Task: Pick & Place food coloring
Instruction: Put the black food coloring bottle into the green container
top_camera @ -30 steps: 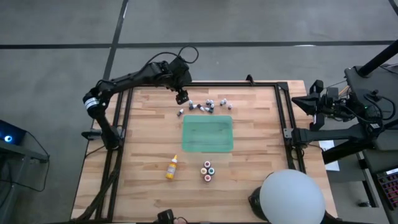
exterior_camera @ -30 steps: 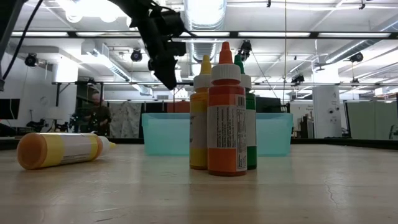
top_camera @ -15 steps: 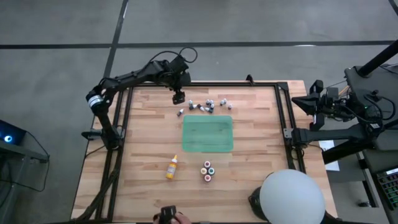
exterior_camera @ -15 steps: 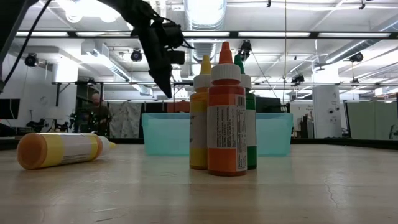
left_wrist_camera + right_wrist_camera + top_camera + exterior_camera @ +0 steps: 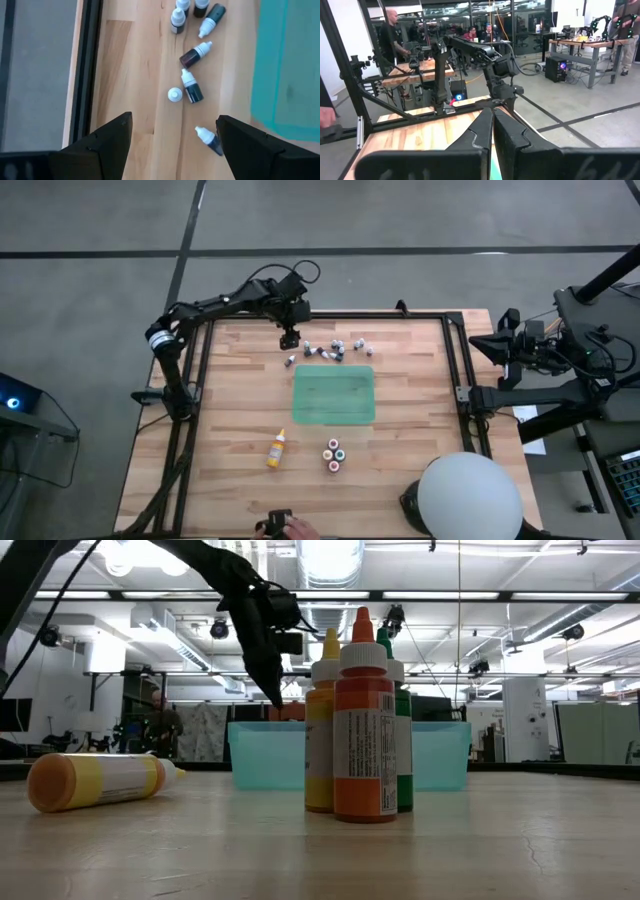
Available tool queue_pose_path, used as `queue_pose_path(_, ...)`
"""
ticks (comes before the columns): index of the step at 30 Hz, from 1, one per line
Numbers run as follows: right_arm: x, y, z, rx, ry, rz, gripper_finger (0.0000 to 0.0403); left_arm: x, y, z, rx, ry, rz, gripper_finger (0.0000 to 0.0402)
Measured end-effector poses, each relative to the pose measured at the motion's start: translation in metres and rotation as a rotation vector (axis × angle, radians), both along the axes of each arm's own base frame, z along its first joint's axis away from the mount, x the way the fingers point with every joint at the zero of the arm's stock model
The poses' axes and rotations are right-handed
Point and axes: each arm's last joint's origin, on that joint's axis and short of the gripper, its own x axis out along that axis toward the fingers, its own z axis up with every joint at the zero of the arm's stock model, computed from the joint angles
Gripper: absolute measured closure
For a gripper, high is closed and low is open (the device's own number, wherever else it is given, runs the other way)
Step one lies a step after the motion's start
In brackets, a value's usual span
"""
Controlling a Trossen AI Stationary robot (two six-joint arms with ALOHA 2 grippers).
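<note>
High view, surroundings: a wooden table (image 5: 230, 400) carries a green see-through bin at its middle; a white dome (image 5: 468, 496) sits at the near right corner.
High view, bottles: tiny bottles (image 5: 330, 350) lie scattered along the far edge beyond the bin; a yellow-orange dropper bottle (image 5: 276, 448) lies near the front; four small bottles (image 5: 334, 454) stand together beside it.
High view, arms: the left gripper (image 5: 289, 337) hangs over the far-left end of the scatter; the right gripper (image 5: 497, 345) waits off the table's right side.
Low view: an orange bottle (image 5: 363, 720), a yellow one and a green one stand in front; their label print is too small to read.
Left wrist view: fingers (image 5: 105, 145) spread wide, holding nothing; an upright white-capped bottle (image 5: 174, 94) and dark bottles (image 5: 192, 90) are between and beyond them.
Right wrist view: fingers (image 5: 510, 135) pressed together, empty.
</note>
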Motion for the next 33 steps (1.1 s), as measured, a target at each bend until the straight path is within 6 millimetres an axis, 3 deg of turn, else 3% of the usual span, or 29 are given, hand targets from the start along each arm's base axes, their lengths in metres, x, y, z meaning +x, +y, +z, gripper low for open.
queue_pose_path(23, 0.0, 0.0, 0.0, 0.002, -0.001, 0.0, 0.0394, 0.036, 0.02, -0.037, -0.09, 0.022, 0.123, 0.0142)
queue_pose_path(33, 0.0, 0.0, 0.0, 0.002, 0.0, 0.0, 0.0394, 0.041, 0.02, -0.059, -0.142, 0.101, 0.13, 0.0142)
